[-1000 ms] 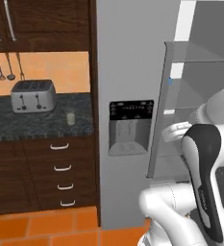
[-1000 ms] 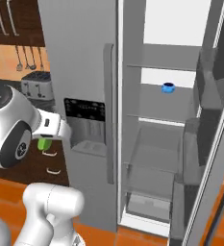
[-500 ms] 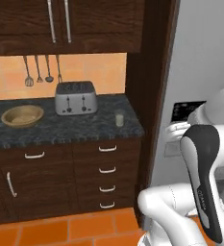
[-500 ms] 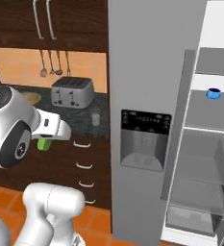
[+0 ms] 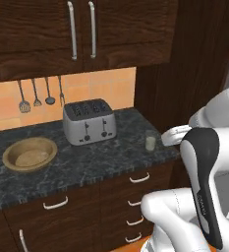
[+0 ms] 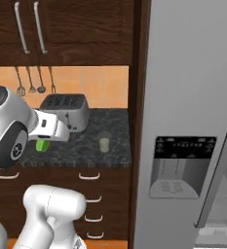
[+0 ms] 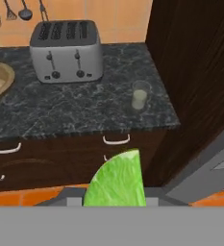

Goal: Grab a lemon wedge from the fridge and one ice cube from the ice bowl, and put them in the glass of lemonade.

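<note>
Jaws narrow, gripping the green lemon wedge (image 7: 117, 180), carried clear of the counter (image 7: 75, 113) for the drop. Glass of lemonade (image 7: 140, 96) stands at the counter's front right corner, right of the toaster (image 7: 66, 49). Wooden bowl (image 5: 30, 154) left of the toaster, presumably ice.

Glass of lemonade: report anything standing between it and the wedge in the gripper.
Nothing visible blocks it. The green wedge sits in the gripper, out in front of the counter. The glass of lemonade stands near the counter's right end, with the toaster off to its left and farther back.
</note>
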